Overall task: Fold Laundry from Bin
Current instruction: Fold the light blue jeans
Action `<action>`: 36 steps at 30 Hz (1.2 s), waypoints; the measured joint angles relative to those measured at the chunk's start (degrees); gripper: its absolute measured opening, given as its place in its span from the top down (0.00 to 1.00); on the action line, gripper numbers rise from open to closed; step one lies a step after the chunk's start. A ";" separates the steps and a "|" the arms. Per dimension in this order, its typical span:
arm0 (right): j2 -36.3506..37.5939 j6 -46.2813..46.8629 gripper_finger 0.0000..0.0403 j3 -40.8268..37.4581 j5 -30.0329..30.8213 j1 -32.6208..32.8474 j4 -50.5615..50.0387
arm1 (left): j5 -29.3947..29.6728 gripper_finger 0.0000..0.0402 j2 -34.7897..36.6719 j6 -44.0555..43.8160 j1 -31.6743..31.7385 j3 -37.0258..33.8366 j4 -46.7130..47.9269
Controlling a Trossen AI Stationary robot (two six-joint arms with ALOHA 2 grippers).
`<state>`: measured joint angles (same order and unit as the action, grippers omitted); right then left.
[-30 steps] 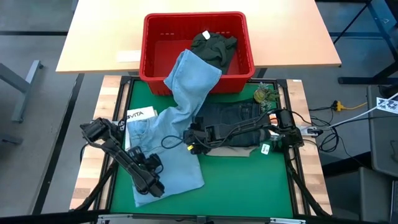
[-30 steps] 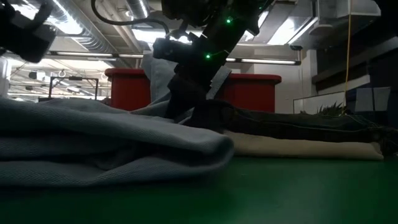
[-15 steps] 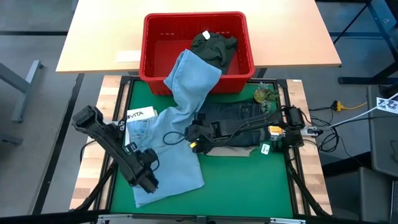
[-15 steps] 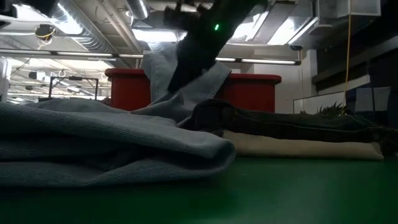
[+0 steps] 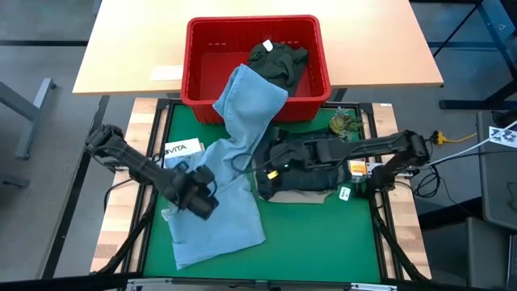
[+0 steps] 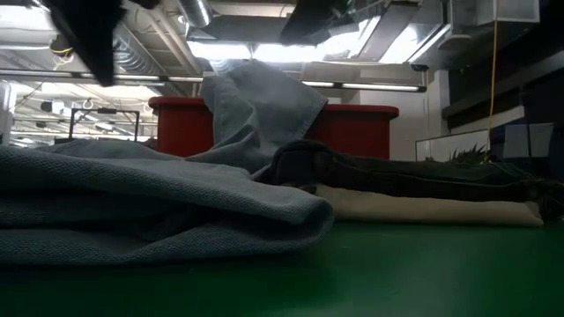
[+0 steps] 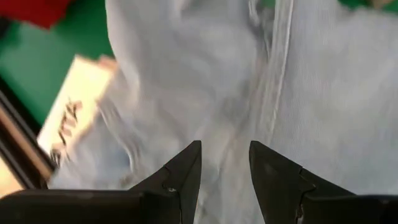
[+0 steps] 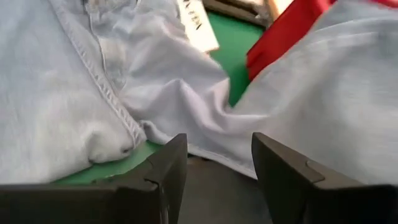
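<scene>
Soft, matt denim on the light blue jeans, seams stitched beneath the left gripper. The bin looks smooth red plastic; the table mat matt green.

In the low view, both arms are cut off by the top edge and show only as dark blurred shapes. The light blue jeans hide part of the white card and the lower wall of the red bin. The dark jeans cover most of the beige trousers. The small objects near the table's right rim are too small to identify.
</scene>
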<state>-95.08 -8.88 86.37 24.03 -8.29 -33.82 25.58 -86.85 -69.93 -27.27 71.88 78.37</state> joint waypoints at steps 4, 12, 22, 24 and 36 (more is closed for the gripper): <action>3.68 0.02 0.56 0.00 -0.04 0.02 -2.40 | 0.94 0.68 0.55 9.93 6.23 0.00 -3.56; 7.61 4.42 0.55 0.04 -2.36 0.02 -9.34 | 0.84 0.68 0.52 34.97 17.83 0.00 -18.46; 7.75 10.08 0.56 0.02 -5.87 0.09 -20.59 | 2.77 0.68 0.50 57.58 26.71 0.02 -41.70; 7.75 10.78 0.56 0.02 -5.88 0.07 -20.97 | 3.75 0.68 0.50 60.28 27.98 0.02 -45.42; 7.73 11.04 0.56 0.02 -5.88 0.07 -20.39 | 5.99 0.57 0.46 75.90 36.33 0.02 -61.98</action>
<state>-87.35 2.15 86.39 18.15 -8.23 -54.21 31.57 -86.39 5.97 9.06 71.90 16.39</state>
